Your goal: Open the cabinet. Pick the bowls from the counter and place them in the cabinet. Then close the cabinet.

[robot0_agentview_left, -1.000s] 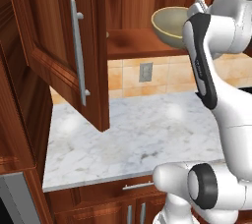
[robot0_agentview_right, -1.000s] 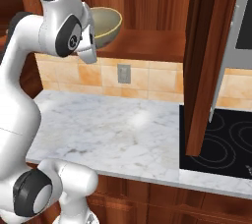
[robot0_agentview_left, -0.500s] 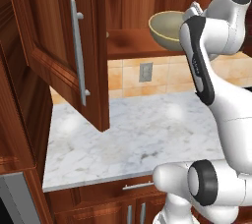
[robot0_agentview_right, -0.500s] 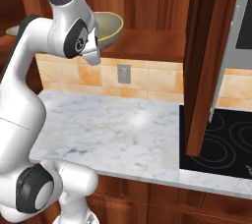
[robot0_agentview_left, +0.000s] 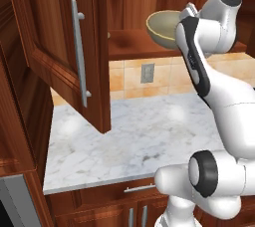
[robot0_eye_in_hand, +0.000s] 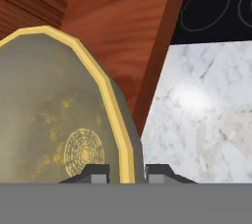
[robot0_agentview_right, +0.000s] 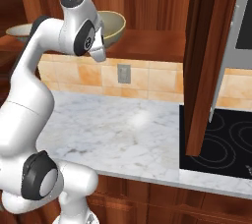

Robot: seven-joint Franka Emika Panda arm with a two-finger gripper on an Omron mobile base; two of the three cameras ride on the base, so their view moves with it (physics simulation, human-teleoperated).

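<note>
A home kitchen, no doubt about it. The white marble counter (robot0_agentview_left: 134,131) runs across the middle, grey-veined, on a reddish-brown wooden base. Just above the counter, a tan tiled backsplash (robot0_agentview_right: 147,78) with a wall outlet (robot0_agentview_left: 147,72) set in it. Higher above the counter, a wooden wall cabinet (robot0_agentview_left: 64,56) with its doors swung open, long silver bar handle (robot0_agentview_left: 78,52) showing. At the counter's right end, a black stovetop (robot0_agentview_right: 221,142) with ringed burners, butted against the marble.
</note>
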